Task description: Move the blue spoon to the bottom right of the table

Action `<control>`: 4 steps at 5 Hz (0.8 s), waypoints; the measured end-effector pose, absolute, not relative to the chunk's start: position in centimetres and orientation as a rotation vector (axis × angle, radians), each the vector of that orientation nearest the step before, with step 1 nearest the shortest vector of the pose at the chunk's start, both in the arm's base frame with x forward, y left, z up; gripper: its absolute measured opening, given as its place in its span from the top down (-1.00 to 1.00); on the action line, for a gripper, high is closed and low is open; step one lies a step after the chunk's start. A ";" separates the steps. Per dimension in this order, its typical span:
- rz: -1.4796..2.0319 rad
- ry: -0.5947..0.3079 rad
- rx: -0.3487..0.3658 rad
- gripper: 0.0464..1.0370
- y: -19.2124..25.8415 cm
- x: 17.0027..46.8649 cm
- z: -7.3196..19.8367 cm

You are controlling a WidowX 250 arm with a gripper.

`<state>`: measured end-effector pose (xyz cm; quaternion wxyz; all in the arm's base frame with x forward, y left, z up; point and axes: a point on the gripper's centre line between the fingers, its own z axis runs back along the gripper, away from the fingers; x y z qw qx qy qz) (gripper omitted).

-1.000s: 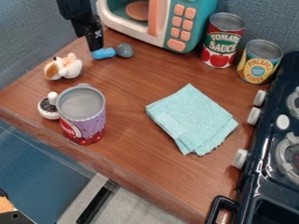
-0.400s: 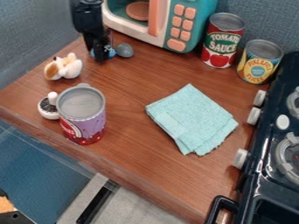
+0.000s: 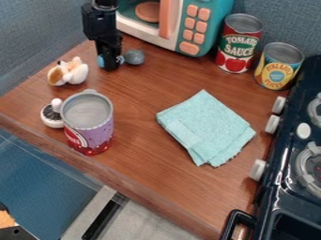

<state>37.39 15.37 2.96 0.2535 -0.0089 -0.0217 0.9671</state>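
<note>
The black gripper (image 3: 110,63) hangs at the upper left of the table, down at the level of the blue spoon's handle. It covers most of that handle, and whether it holds it cannot be made out. The spoon's grey bowl (image 3: 133,57) shows just right of the gripper, and a bit of the blue handle (image 3: 101,61) peeks out on the left. The spoon lies on the wooden table (image 3: 144,171), in front of the toy microwave.
The toy microwave (image 3: 179,26) stands behind the spoon. Nearer are a plush toy (image 3: 67,71), a white-and-black round item (image 3: 52,115) and a purple can (image 3: 88,123). A teal cloth (image 3: 205,127) lies mid-table. Two cans, red (image 3: 239,43) and yellow (image 3: 278,66), stand beside the stove (image 3: 291,187).
The gripper has moved right and down, from the left of the spoon to over its blue handle, which it now mostly hides. The spoon's bowl has barely shifted.
</note>
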 end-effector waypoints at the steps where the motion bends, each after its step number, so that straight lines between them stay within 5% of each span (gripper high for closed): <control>1: 2.581 -0.111 -0.067 0.27 14.6 37.1 5.9; 3: 2.314 -0.229 -0.202 0.27 9.6 34.8 13.3; 4: 2.132 -0.226 -0.265 0.27 5.5 32.1 14.4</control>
